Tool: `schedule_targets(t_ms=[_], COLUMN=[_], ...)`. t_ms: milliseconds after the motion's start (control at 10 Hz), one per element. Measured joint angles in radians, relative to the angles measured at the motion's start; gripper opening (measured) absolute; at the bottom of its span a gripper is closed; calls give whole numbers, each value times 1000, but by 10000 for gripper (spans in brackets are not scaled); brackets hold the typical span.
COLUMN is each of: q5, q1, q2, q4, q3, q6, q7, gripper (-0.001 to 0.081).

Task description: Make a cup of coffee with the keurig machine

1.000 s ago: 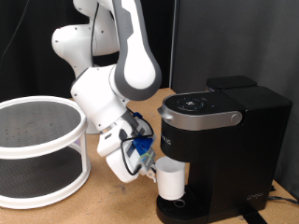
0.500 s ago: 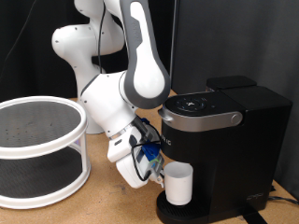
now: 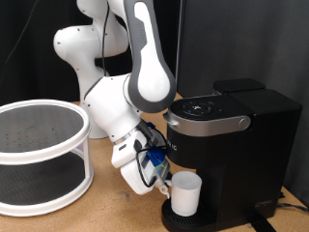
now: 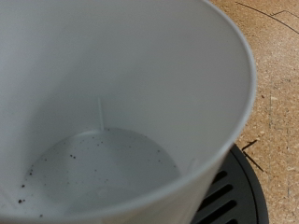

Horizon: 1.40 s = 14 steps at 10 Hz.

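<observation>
The small white cup (image 3: 185, 193) stands upright on the round drip tray (image 3: 172, 218) under the spout of the black keurig machine (image 3: 237, 145), whose silver-grey lid is down. My gripper (image 3: 162, 181) is right against the cup's side, on the exterior view's left of it, low over the table. In the wrist view the cup (image 4: 103, 121) fills nearly the whole picture; its inside is empty apart from dark specks on the bottom. The slotted black drip tray (image 4: 229, 196) shows beneath its rim. The fingers do not show in the wrist view.
A white round two-tier rack (image 3: 39, 155) stands on the exterior view's left. The wooden table (image 4: 276, 75) runs beside the drip tray. The machine's body closes off the exterior view's right, and a dark curtain hangs behind.
The arm carried the cup to the exterior view's right, in under the spout. In the last half second the cup sank slightly onto the drip tray while the arm stayed nearly still.
</observation>
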Motion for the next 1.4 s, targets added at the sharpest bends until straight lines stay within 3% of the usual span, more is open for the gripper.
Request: schedule_targets(t_ms=[100, 200, 300, 400, 500, 900, 1000, 1200, 1400], q5=[0, 0, 0, 0, 5, -63, -86, -187, -191], q1=[0, -1, -1, -3, -9, -74, -88, -114, -114], q2=[0, 0, -1, -2, -8, -100, -121, -177, -174], q4=[0, 0, -2, -7, -18, -114, -132, -169, -171], q3=[0, 0, 0, -1, -5, -60, -73, -95, -93], q6=[0, 0, 0, -1, -1, -122, -134, -136, -136], q7=[0, 0, 0, 0, -2, -4, 3, 110, 84], gripper=[274, 453, 453, 636, 749, 803, 803, 803, 803])
